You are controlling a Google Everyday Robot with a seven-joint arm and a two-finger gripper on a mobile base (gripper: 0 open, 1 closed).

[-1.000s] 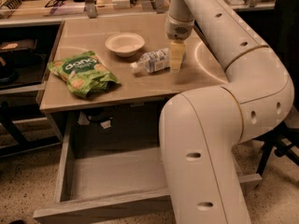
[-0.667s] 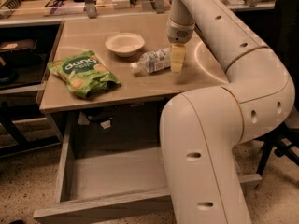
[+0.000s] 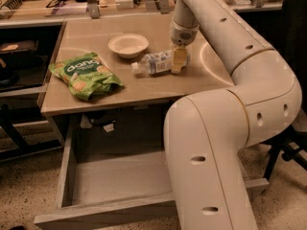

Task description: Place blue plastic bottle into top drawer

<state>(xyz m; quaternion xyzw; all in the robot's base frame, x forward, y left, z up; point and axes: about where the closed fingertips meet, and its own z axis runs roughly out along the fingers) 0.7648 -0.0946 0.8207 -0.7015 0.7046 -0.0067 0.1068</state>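
Note:
The blue plastic bottle (image 3: 156,63) lies on its side on the tabletop (image 3: 144,89), white cap pointing left, just right of the bowl. My gripper (image 3: 178,61) comes straight down from the arm's wrist and sits at the bottle's right end, overlapping it. The top drawer (image 3: 115,178) is pulled out below the table, with a plain grey inside; its right part is hidden behind my arm.
A white bowl (image 3: 128,45) stands behind the bottle's cap end. A green snack bag (image 3: 84,74) lies at the table's front left. My bulky white arm (image 3: 216,152) covers the drawer's right side. Shelves with small items run along the back, and a dark shelf stands at the left.

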